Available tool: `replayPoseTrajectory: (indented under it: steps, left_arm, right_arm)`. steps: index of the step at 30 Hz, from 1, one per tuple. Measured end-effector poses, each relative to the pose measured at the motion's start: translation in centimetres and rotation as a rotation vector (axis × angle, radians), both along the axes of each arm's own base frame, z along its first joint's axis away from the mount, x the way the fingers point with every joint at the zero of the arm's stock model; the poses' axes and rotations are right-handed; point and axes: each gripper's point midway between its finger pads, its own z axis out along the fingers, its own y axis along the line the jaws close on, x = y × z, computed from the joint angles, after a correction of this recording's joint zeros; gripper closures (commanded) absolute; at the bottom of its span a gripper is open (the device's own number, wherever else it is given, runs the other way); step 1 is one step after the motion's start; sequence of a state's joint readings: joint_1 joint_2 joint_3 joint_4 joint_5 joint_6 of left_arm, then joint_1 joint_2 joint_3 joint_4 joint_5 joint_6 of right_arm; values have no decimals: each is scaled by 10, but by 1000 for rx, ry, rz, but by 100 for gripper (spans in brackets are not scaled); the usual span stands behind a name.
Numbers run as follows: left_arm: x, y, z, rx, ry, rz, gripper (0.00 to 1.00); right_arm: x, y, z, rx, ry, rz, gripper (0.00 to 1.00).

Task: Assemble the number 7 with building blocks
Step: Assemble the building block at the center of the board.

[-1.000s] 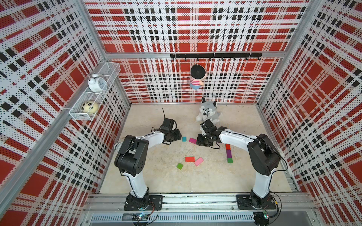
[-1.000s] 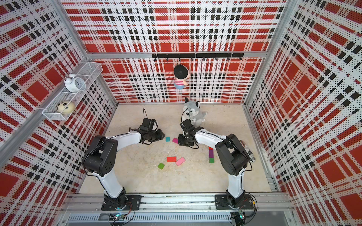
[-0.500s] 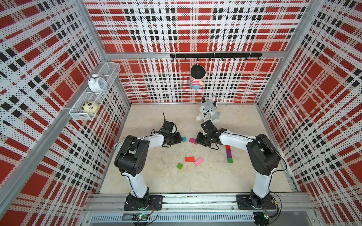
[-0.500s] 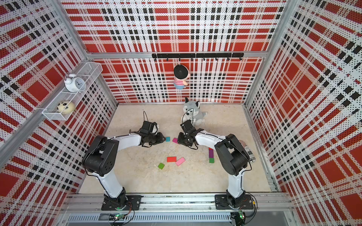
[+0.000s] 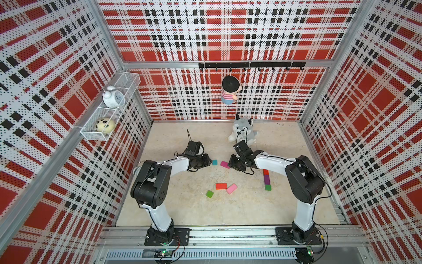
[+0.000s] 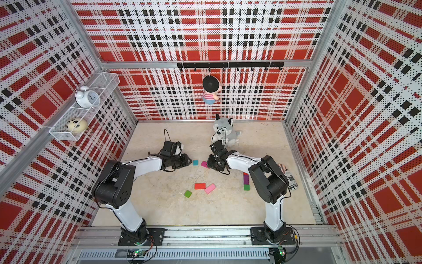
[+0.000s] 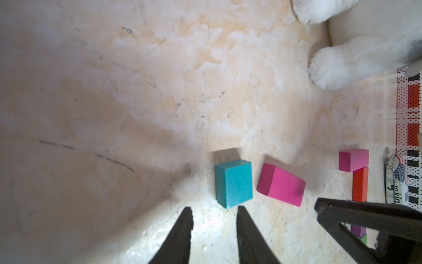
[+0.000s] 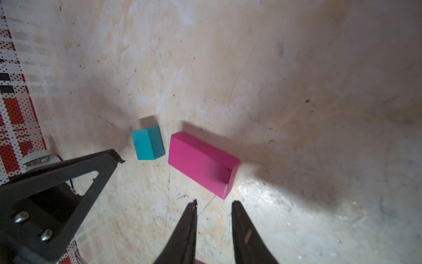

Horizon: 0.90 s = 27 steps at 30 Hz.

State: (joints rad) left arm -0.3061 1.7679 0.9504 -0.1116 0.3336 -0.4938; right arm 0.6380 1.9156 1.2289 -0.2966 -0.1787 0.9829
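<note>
- The left gripper (image 7: 213, 209) sits low over the floor, just short of the teal block (image 7: 234, 182). Its jaws are drawn narrow with nothing between them. Only its 2 dark fingers show in the left wrist view, cut off at the frame edge.
- The right gripper (image 8: 213, 202) points at the magenta block (image 8: 203, 163), close but not touching, its jaws likewise narrow and empty.
- Those 2 blocks lie side by side between the grippers, with a slim gap between them.
- A column lies beside the right arm: a small magenta square (image 7: 354, 163), a red bar (image 7: 360, 184), a purple bar (image 7: 358, 229) and a green square (image 7: 363, 238). The right gripper's finger covers part of the last 2 in the left wrist view. In both top views the arm hides the magenta square.
- Nearer the bases, a red block (image 5: 221, 186) meets a pink block (image 5: 231, 188) at a corner, and a loose green block (image 5: 209, 194) lies near them.
- The plush dog (image 5: 243, 132) sits at the back, partly behind the right wrist's cable.
- A printed soft thing (image 6: 288, 176) by the right wall is half hidden by the arm, and I cannot tell what it is.
</note>
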Motion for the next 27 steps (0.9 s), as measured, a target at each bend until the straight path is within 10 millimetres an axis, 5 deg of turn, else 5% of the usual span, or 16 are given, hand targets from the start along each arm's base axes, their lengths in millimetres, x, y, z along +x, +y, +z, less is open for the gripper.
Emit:
replayPoseTrajectory:
  steps: [27]
  left_arm:
    - [-1,-13,0,-46,-8,-26,70]
  right_arm:
    - [15,0,-19,8,23,-25,69]
